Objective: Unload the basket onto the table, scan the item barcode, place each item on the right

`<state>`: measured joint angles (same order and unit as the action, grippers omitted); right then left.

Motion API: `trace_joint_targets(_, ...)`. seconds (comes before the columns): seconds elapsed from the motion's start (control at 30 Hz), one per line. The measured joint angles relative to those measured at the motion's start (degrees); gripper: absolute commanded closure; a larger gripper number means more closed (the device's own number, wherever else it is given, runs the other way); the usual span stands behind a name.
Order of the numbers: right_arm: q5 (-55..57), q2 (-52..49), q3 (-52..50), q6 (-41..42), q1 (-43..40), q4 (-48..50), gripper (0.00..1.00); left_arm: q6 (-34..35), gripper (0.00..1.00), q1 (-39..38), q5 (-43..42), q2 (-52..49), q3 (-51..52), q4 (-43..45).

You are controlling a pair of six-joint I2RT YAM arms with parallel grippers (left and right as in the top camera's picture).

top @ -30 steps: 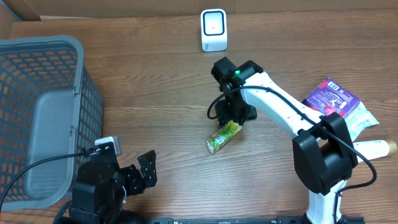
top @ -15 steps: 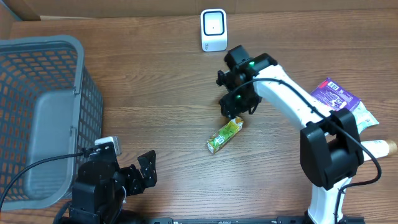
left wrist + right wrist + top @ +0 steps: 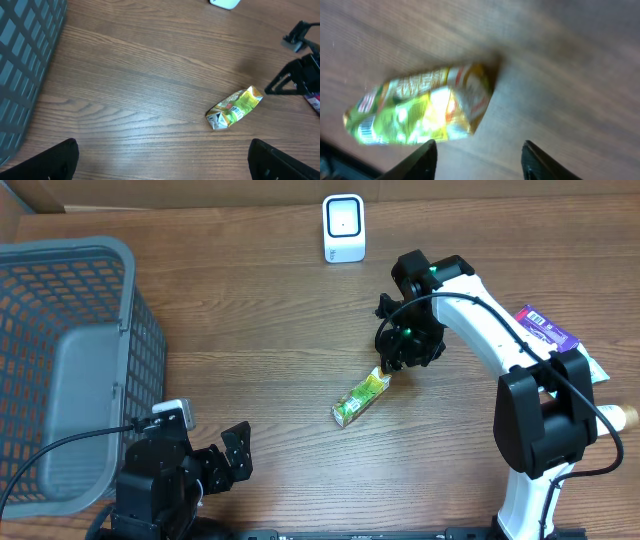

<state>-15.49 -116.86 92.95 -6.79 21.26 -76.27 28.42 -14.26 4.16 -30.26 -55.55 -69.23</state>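
Observation:
The item, a crumpled green-and-yellow packet (image 3: 361,398), lies flat on the wooden table near the middle; a small barcode shows at one end in the right wrist view (image 3: 420,112). The left wrist view also takes in the packet (image 3: 234,107). My right gripper (image 3: 398,362) hovers just past the packet's upper right end, open (image 3: 479,150), with only bare wood between its fingers. The white scanner (image 3: 343,228) stands upright at the table's far edge. At the near left my left gripper (image 3: 235,455) rests wide open and holds nothing (image 3: 162,150).
A large grey mesh basket (image 3: 60,360) fills the left side. A purple package (image 3: 545,330) and other pale goods, among them a bottle (image 3: 610,417), lie at the right edge behind the right arm.
My right gripper has moved to the right, from above the packet's upper end to just beyond it, and its jaws have narrowed somewhat. The packet and left arm stayed put.

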Motion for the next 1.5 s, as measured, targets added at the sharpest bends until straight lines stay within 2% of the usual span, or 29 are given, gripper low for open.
trace_joint_targets(0.2, -2.1, 0.0, -0.1, 2.4, 0.8, -8.4, 0.8, 0.0, 0.0, 0.0, 0.0, 0.0, 0.0, 0.0)
trace_joint_targets(0.33, -3.0, 0.0, -0.6, 4.2, 3.1, -8.8, 0.96, 0.0, 0.01, 0.0, 0.0, 0.0, 0.0, 0.0)
trace_joint_targets(0.67, -0.2, -0.1, -7.3, 9.2, 16.4, -2.6, 0.96, 0.0, 0.0, 0.0, 0.0, 0.0, 0.0, 0.0)
trace_joint_targets(0.9, 5.6, -0.1, -7.6, 16.3, 23.5, 6.6, 0.96, 0.0, 0.0, 0.0, 0.0, 0.0, 0.0, 0.0)
trace_joint_targets(1.13, 13.6, -0.1, -7.7, 24.4, 23.8, 17.3, 0.96, 0.0, 0.01, 0.0, 0.0, 0.0, 0.0, 0.0)
trace_joint_targets(1.3, 17.1, -0.1, -7.7, 27.3, 22.7, 25.0, 0.88, 0.0, 0.0, 0.0, 0.0, 0.0, 0.0, 0.0)
trace_joint_targets(1.5, 19.8, -0.1, -7.7, 30.2, 20.7, 34.0, 0.88, 0.0, 0.0, 0.0, 0.0, 0.0, 0.0, 0.0)
